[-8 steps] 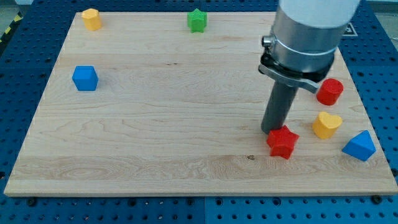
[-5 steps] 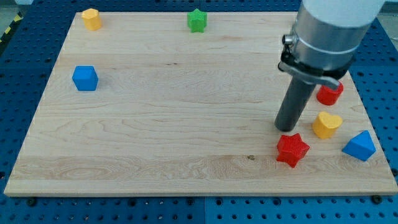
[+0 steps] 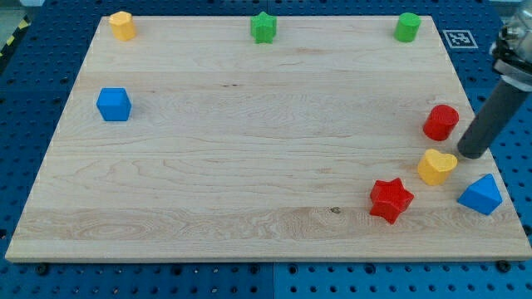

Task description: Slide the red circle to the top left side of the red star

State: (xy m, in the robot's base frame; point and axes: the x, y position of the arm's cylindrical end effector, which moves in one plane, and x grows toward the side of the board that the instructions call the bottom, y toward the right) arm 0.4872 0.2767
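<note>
The red circle, a short cylinder, stands near the board's right edge. The red star lies below and to its left, toward the view's bottom. My tip is at the right edge of the board, just right of and slightly below the red circle, above the yellow heart. It does not touch the red circle; a small gap shows between them.
A blue triangle sits at the bottom right. A green cylinder and green star are along the top edge, a yellow block at top left, a blue cube at left.
My tip has moved from just above the red star to the right, past the red circle, to the board's right edge. The red star had been nudged slightly right and down earlier.
</note>
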